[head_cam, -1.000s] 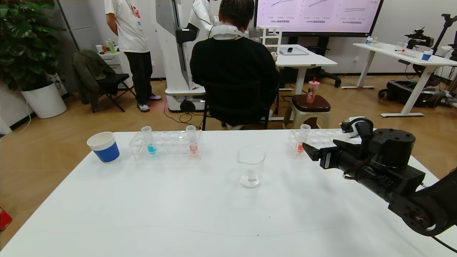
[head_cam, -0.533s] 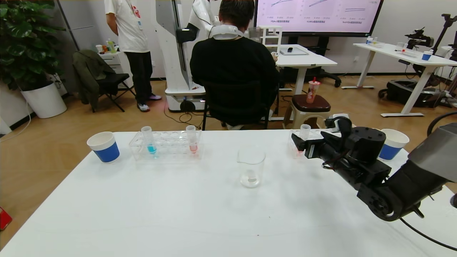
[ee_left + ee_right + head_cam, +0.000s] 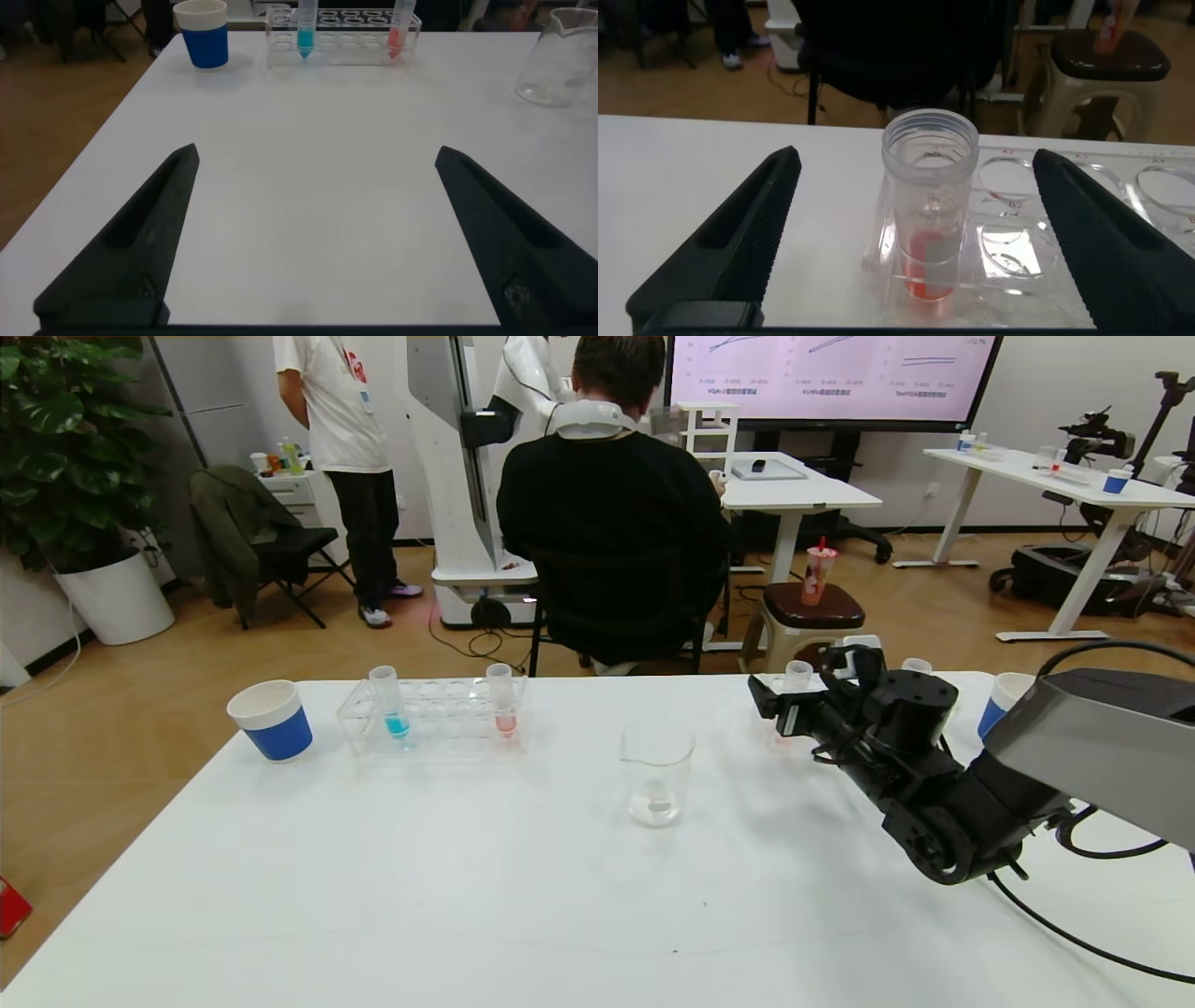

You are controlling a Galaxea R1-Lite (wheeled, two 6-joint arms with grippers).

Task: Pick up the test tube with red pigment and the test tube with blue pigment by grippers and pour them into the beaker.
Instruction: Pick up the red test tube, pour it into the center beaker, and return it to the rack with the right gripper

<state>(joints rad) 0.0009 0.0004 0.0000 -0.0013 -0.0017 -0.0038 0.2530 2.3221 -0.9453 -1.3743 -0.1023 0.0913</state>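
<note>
The red test tube (image 3: 929, 196) stands upright in the end hole of a clear rack (image 3: 1083, 233) on the table's far right; its open top shows in the head view (image 3: 798, 674). My right gripper (image 3: 794, 698) is open, its fingers wide on either side of that tube (image 3: 915, 159) without touching it. The blue test tube (image 3: 393, 705) stands in the left rack (image 3: 439, 709), also seen in the left wrist view (image 3: 305, 26). The beaker (image 3: 657, 773) stands upright mid-table. My left gripper (image 3: 318, 154) is open and empty above bare table, out of the head view.
A paler pinkish-red tube (image 3: 502, 702) shares the left rack. Blue-and-white paper cups stand at far left (image 3: 273, 721) and far right (image 3: 999, 705). A second clear tube top (image 3: 917, 665) shows behind my right arm. A seated person is beyond the table's far edge.
My right arm has moved forward and leftward to the right rack; its open fingers now flank the red tube. The right paper cup is now partly hidden by the arm.
</note>
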